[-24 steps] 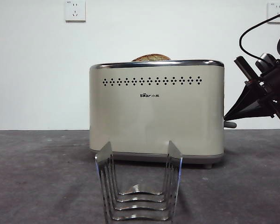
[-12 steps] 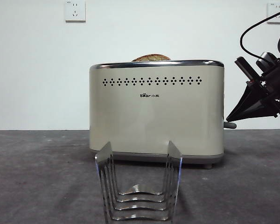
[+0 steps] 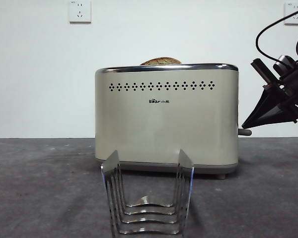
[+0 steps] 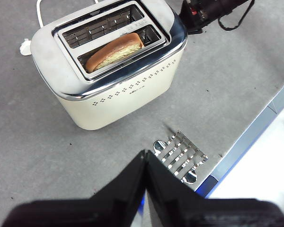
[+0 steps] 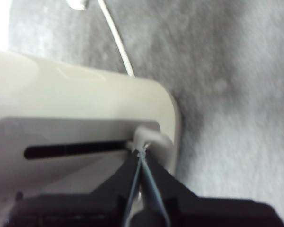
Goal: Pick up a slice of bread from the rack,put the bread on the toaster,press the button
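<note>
Right gripper [image 5: 139,153] tips at button [image 5: 144,137], wall sockets [image 3: 80,11] behind

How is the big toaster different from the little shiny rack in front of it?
The toaster is a tall cream box with closed sides; the rack is low, bare steel wire you can see through. The toaster holds the slice of bread in one slot; the rack holds none. The right gripper, shut, is at the toaster's button; nothing touches the rack. Both stand upright on the grey table.

The toaster [image 3: 166,119] is showing a small "Bear" logo with two tiny unreadable characters on its near cream side.
</note>
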Available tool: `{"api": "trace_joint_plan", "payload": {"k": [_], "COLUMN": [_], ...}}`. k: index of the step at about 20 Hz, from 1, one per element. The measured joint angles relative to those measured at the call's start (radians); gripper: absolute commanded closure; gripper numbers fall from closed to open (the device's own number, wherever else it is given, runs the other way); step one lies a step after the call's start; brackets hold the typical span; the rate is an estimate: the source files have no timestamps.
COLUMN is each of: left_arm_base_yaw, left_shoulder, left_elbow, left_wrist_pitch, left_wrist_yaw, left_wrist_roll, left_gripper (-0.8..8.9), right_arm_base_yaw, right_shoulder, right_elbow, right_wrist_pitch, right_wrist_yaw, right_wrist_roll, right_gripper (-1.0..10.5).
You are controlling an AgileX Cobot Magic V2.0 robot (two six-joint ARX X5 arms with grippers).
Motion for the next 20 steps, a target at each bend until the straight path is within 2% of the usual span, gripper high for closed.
{"api": "trace_joint_plan", "payload": {"k": [4, 12, 17, 20], "left_arm_base_yaw": [0.0, 0.0, 0.0, 0.0], "left_shoulder": [0.0, 0.0, 0.0, 0.0], "left_elbow": [0.0, 0.0, 0.0, 0.0], "left_wrist_pitch": [0.0, 0.0, 0.0, 0.0], "left_wrist_yaw": [0.0, 0.0, 0.0, 0.0], "left_wrist_roll": [0.0, 0.0, 0.0, 0.0], "left_gripper": [8.21, 8.2, 8.18, 8.18], "right_arm_base_yaw": [0.004, 0.004, 0.004, 0.004], "right_shoulder": [-0.047, -0.237, -0.392, -0.466], "right_elbow": [0.0, 0.093, 0.23, 0.328], "right_wrist_pitch": [-0.077, -0.201, -0.368, -0.52], "right_wrist_yaw": [0.047, 0.055, 0.067, 0.14], "right_wrist_roll": [0.003, -0.001, -0.04, -0.09], "right_gripper": [9.5, 9.5, 9.5, 9.5]}}
